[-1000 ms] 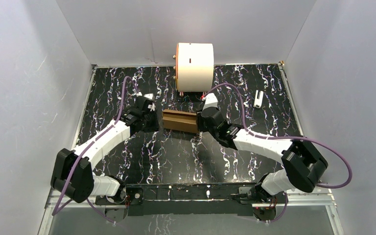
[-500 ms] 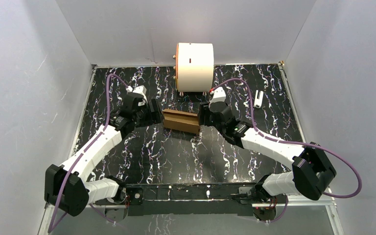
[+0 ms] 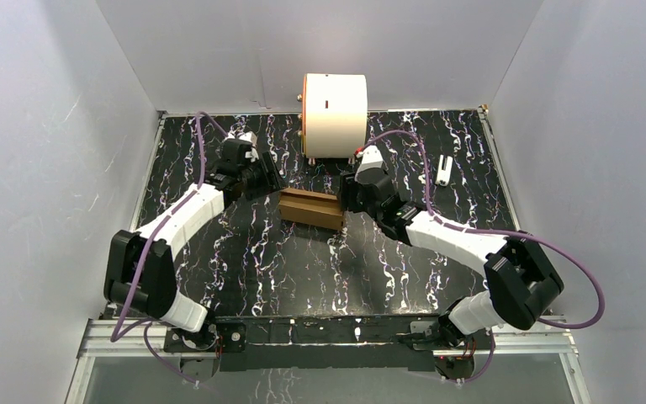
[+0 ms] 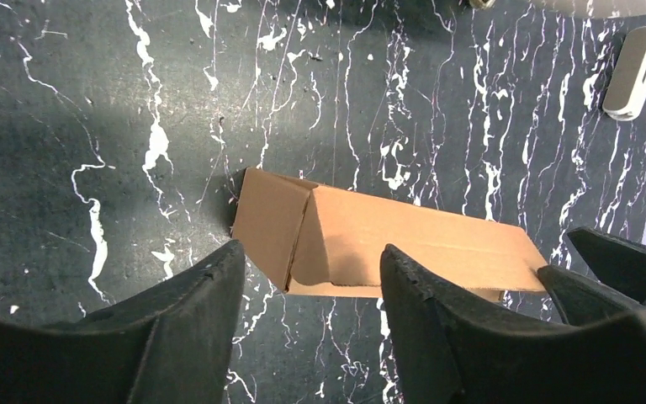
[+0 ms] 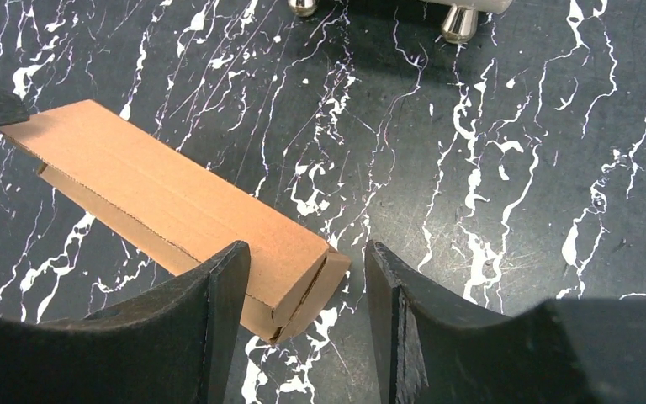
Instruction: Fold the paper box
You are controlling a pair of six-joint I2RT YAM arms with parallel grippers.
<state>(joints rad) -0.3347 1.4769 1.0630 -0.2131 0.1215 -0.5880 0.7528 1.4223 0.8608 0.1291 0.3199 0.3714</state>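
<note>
One paper box (image 3: 310, 209) is lying mid-table (image 3: 219, 244), well apart from the side edges and near the one white cylinder (image 3: 335, 114) at the far edge. Two grippers are flanking it: the left gripper (image 4: 311, 261) and the right gripper (image 5: 307, 252) are each gaping wide around one box end, clasping nothing.

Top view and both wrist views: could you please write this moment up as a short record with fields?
object: box, brown, folded into a long carton, lying on the table
left arm: left pincer open, framing the box's left end; contact cannot be told
right arm: right pincer open, framing the box's right end; contact cannot be told
behind box: cylinder, white with an orange rim, at the far edge
far right: white item, small, apart from the box
</note>
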